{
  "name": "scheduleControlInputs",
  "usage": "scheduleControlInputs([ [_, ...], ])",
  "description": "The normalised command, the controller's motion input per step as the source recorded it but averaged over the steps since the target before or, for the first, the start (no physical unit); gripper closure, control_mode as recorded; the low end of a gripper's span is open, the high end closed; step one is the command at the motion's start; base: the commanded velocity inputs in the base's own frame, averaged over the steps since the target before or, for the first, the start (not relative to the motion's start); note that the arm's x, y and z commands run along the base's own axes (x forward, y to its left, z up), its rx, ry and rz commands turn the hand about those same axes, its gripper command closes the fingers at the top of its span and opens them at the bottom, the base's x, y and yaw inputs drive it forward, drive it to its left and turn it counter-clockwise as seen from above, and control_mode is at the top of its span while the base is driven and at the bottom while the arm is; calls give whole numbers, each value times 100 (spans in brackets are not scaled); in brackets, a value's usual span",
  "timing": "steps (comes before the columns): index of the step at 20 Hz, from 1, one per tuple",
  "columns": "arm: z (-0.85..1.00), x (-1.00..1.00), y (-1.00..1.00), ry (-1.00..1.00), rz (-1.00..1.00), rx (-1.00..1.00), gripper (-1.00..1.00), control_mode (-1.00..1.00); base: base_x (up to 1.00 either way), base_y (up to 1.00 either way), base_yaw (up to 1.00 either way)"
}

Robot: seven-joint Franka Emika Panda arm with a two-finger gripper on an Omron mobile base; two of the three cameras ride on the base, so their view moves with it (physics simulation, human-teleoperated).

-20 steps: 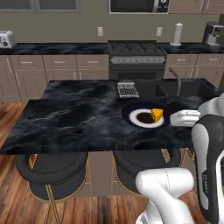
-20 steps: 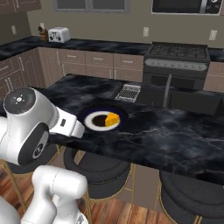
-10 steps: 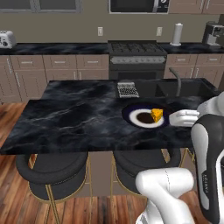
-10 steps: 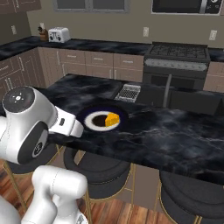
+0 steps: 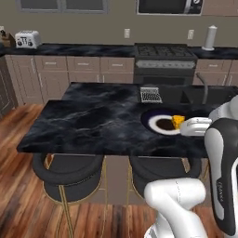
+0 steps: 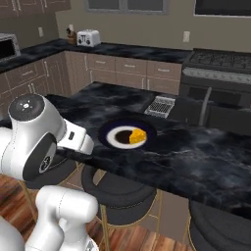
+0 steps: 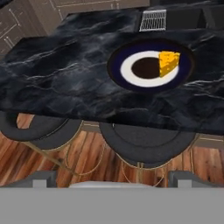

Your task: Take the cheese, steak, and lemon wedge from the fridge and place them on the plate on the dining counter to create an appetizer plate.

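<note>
The desk [image 5: 93, 118], a large black marble island with white veining, is occupying the middle of the kitchen. Behind it, the back-wall counter [image 5: 69, 49] is running the width of the room, with a stove [image 5: 165, 58] set into it, a toaster [image 5: 27, 39] sitting at its left end and a paper towel roll [image 5: 210, 37] standing at its right end.

Round dark stools [image 7: 146, 142] with gold legs are sitting tucked under the near edge of the desk.

The plate [image 7: 151, 65], round with a dark navy rim and white inner ring, is resting flat on the desk toward the arm's side, well in from the near edge. A small wire rack [image 5: 151, 95] is lying on the desk just beyond the plate, apart from it.

The cheese [image 7: 168, 62], a small orange-yellow chunk, is sitting on the plate, on the white ring at the side nearer the sink faucet [image 6: 205, 104].

The hand [image 7: 111, 177] is hanging back from the near edge of the desk, above the stools, facing the plate. Its fingertips [image 7: 41, 179] are standing spread fully apart with nothing between them.
</note>
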Motion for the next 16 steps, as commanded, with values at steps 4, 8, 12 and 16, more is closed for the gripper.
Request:
scheduleControlInputs([
  [4, 0, 0, 0, 0, 0, 0, -100, 100, -3, 47, 48],
  [8, 0, 0, 0, 0, 0, 0, -100, 100, 0, 69, 56],
  [12, 0, 0, 0, 0, 0, 0, -100, 100, 0, 83, 63],
  [16, 0, 0, 0, 0, 0, 0, -100, 100, 1, 79, 69],
])
